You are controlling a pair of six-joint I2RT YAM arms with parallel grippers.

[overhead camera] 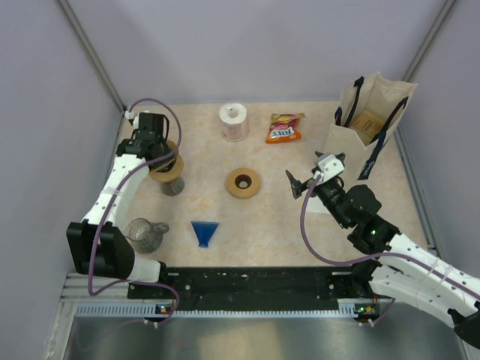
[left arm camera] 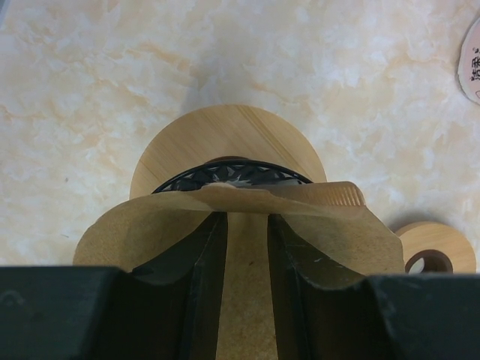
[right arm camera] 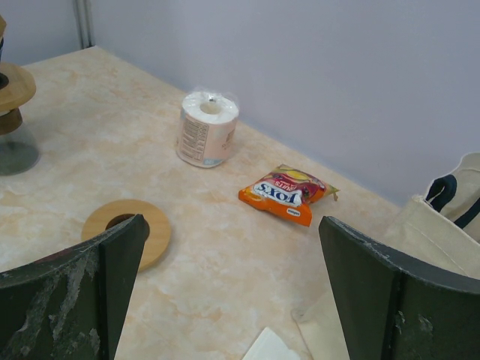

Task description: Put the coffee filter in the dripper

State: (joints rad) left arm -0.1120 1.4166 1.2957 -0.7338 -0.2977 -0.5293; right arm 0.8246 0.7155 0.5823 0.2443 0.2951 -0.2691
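Observation:
My left gripper [left arm camera: 247, 232] is partly open at a brown paper coffee filter [left arm camera: 131, 232], whose paper shows between the two fingers and spreads out on both sides. Its front edge lies over the dripper's black ribbed cone [left arm camera: 232, 173], which sits in a round wooden collar [left arm camera: 217, 139]. In the top view the left gripper [overhead camera: 154, 144] is right over the dripper [overhead camera: 171, 169], which stands on a glass vessel at the left of the table. My right gripper [overhead camera: 304, 181] is open and empty above the table's right middle; in its wrist view its fingers [right arm camera: 82, 289] stand wide apart.
A loose wooden ring [overhead camera: 244, 183] lies mid-table. A toilet roll [overhead camera: 234, 121] and an orange snack packet [overhead camera: 284, 128] are at the back. A tote bag [overhead camera: 367, 124] stands back right. A glass jug [overhead camera: 146, 234] and a blue scoop [overhead camera: 204, 231] are near front left.

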